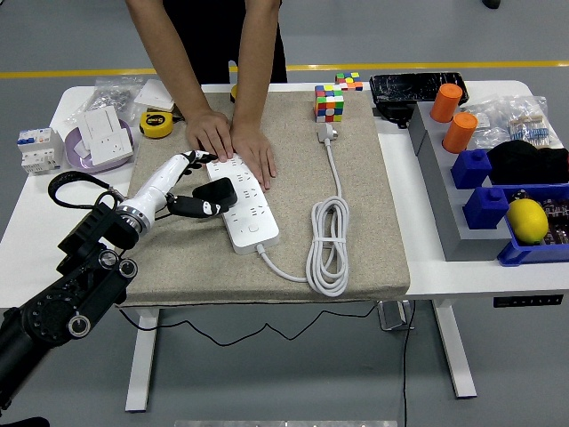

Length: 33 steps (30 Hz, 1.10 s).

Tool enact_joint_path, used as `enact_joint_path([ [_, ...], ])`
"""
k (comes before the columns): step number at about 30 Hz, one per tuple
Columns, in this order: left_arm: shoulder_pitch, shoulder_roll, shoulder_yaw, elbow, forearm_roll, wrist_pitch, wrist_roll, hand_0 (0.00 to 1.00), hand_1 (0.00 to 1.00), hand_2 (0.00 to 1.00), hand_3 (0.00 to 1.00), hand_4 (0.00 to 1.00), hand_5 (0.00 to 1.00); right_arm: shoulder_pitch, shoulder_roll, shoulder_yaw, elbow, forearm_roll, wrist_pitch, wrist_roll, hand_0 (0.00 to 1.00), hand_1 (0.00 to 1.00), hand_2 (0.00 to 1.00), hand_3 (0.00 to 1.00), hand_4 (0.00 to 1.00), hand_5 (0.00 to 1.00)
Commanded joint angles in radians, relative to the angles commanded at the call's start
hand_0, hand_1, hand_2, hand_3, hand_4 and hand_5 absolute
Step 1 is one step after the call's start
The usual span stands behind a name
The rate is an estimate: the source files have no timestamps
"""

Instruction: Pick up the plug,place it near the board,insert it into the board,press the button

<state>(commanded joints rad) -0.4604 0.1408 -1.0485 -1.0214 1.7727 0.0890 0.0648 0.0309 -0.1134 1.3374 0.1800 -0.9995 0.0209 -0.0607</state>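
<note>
Head view, from left to right. At the table's far left lie white electrical parts (96, 133) and a yellow tape measure (157, 124). The robot's left hand (182, 182), on a black arm entering from the lower left, has its fingers open around a black plug (215, 195), which sits tilted over the left edge of a white power strip (244, 200) on a beige mat (356, 222). A person standing at the far side presses both hands (233, 142) flat on the strip's far end, just beyond the robot's fingers. Right of the strip lies its coiled white cable (328, 240), with a Rubik's cube (329, 102) beyond it. At far right are two orange cylinders (453, 117), blue blocks (478, 187) and a yellow lemon (527, 220).
</note>
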Motion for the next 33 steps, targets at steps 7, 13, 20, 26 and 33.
enact_joint_path([
  [7, -0.021, -0.019, 0.039, 0.036, 0.024, 0.002, 0.007, 0.755, 0.821, 0.773, 0.78, 0.998, 0.149, -0.003, -0.002, 0.006, 0.0, -0.009, 0.0, -0.005, 0.801, 0.722, 0.715, 0.711, 0.998, 0.828],
  [13, -0.039, -0.033, 0.045, 0.059, 0.018, 0.017, 0.003, 0.717, 0.779, 0.721, 0.738, 0.998, 0.201, -0.001, -0.001, 0.002, 0.0, -0.008, 0.0, -0.002, 0.801, 0.722, 0.716, 0.71, 0.998, 0.829],
  [20, -0.057, -0.043, 0.045, 0.091, 0.021, 0.034, 0.001, 0.666, 0.723, 0.621, 0.615, 0.954, 0.265, 0.003, -0.002, 0.004, 0.0, -0.012, 0.0, -0.003, 0.801, 0.722, 0.716, 0.71, 0.998, 0.829],
  [26, -0.064, -0.045, 0.046, 0.117, 0.054, 0.047, 0.008, 0.577, 0.646, 0.559, 0.567, 0.889, 0.268, 0.003, -0.001, 0.005, 0.0, -0.016, -0.001, -0.003, 0.801, 0.722, 0.715, 0.71, 0.998, 0.829],
  [33, -0.066, -0.046, 0.042, 0.135, 0.121, 0.053, 0.018, 0.503, 0.594, 0.545, 0.553, 0.818, 0.254, 0.003, -0.001, 0.004, 0.0, -0.015, -0.001, -0.002, 0.801, 0.722, 0.715, 0.71, 0.998, 0.828],
])
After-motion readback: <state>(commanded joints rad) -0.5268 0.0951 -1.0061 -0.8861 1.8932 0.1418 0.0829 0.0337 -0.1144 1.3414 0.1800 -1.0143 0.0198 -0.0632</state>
